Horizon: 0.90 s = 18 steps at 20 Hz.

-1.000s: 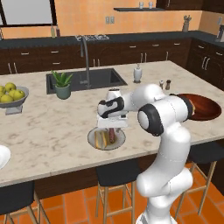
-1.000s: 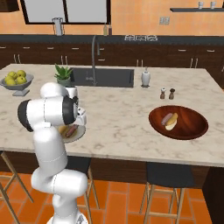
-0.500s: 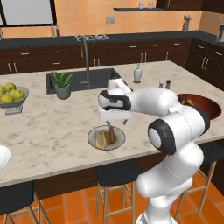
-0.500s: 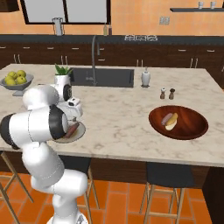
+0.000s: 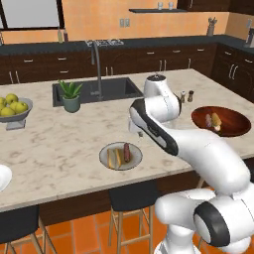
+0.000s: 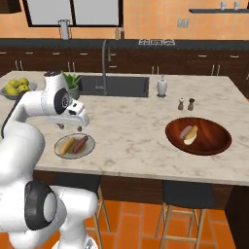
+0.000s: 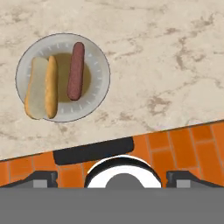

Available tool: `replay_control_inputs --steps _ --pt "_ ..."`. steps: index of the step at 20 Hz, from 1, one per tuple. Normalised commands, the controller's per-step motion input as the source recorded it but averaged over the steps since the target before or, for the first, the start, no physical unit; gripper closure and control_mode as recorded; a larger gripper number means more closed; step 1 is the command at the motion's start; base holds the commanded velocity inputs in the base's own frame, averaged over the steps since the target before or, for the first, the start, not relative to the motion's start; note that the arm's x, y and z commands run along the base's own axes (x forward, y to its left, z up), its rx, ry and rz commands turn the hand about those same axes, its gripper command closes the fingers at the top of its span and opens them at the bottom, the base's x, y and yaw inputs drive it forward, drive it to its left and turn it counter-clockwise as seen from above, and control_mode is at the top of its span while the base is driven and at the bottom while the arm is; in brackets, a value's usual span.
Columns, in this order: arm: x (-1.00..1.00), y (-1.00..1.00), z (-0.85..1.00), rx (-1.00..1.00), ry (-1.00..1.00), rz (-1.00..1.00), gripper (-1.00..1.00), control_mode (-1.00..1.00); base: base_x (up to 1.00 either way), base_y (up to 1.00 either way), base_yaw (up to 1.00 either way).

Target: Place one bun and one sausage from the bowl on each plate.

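Observation:
A small pale plate (image 7: 98,94) on the marble counter carries a bun (image 7: 41,87) and a sausage (image 7: 75,71) side by side. The same plate (image 5: 120,167) (image 6: 74,155) lies near the counter's front edge. My gripper (image 7: 112,178) (image 6: 69,127) (image 5: 139,132) hangs above and a little to the right of it, open, with nothing between the fingers. The brown wooden bowl (image 5: 233,130) (image 6: 214,143) sits far to the right, holding a bun (image 6: 191,136) and a sausage (image 6: 185,131). The edge of another plate (image 5: 2,176) shows at the far left.
A pale bowl of yellow-green fruit (image 5: 12,108) and a potted plant (image 5: 71,95) stand at the left, beside the sink (image 6: 114,86) and its faucet. Salt and pepper shakers (image 6: 186,103) stand behind the wooden bowl. Stools sit below the counter's front edge.
The gripper has opened and let go of the sausage, which now lies on the plate beside the bun. The hand has risen and swung right, away from the plate.

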Motion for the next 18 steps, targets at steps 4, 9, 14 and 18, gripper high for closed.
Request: replay_control_inputs --steps 4,9,14,18 --pt "-1.00 -0.65 0.89 0.02 -0.24 0.07 -1.00 -1.00 0.00 0.00 0.00" --pt "-0.75 -0.05 0.17 0.00 -0.12 0.01 -1.00 -1.00 0.00 0.00 0.00" --pt "0.00 0.00 0.00 0.00 0.00 0.00 -1.00 -1.00 0.00 0.00 0.00" --pt "0.00 -0.04 0.00 0.00 0.00 0.00 -1.00 1.00 0.00 -0.48 0.00"
